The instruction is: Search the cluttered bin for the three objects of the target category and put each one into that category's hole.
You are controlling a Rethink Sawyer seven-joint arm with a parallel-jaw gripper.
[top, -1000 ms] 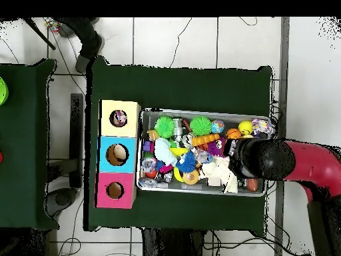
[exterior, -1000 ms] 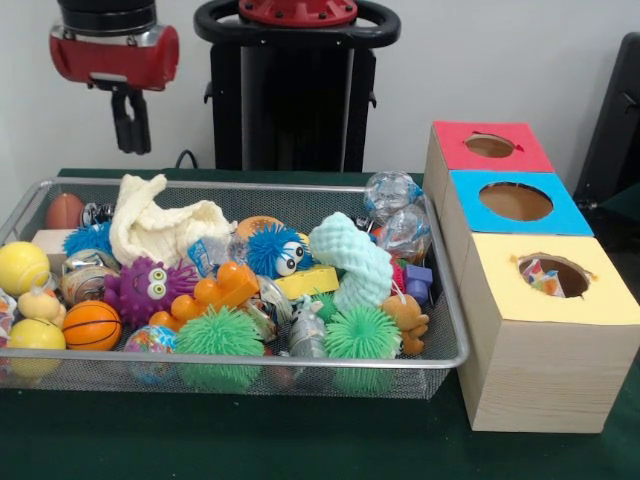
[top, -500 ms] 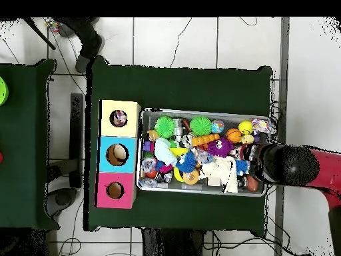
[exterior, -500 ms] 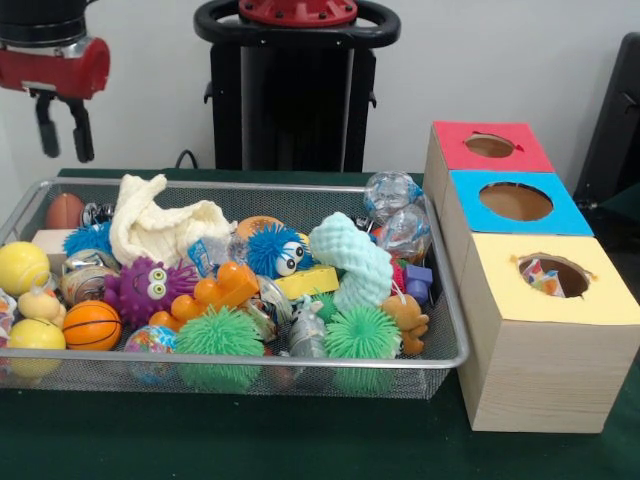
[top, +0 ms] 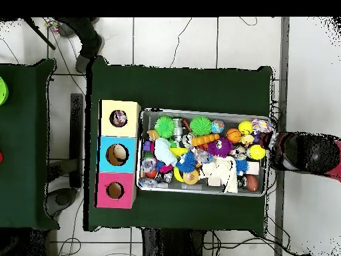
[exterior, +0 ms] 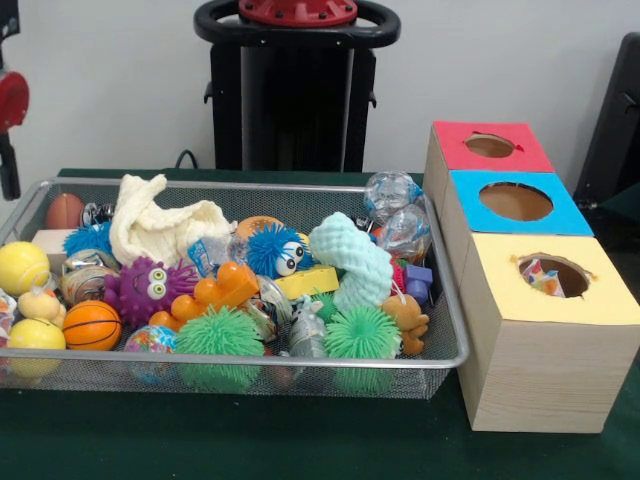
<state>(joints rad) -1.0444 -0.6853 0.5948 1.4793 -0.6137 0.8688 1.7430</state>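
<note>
The wire bin (exterior: 440,355) fills the lower left of the front view, heaped with toys: spiky green balls (exterior: 362,332), a purple googly-eyed puffer (exterior: 148,289), a small basketball (exterior: 91,325), a cream cloth (exterior: 160,225). No writing is legible anywhere. At right stand three boxes with holes, red (exterior: 490,146), blue (exterior: 515,201) and yellow (exterior: 553,275); something patterned shows inside the yellow hole. The claw (exterior: 8,165) is a sliver at the upper left edge, its state impossible to tell. Only the overhead view shows the red arm (top: 308,152) off the bench (top: 180,83) at the bin's right end.

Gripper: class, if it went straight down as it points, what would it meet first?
Probably the wire bin's end rim, or the green table just outside it; the gripper hangs beside that end, and depth is unclear.
</note>
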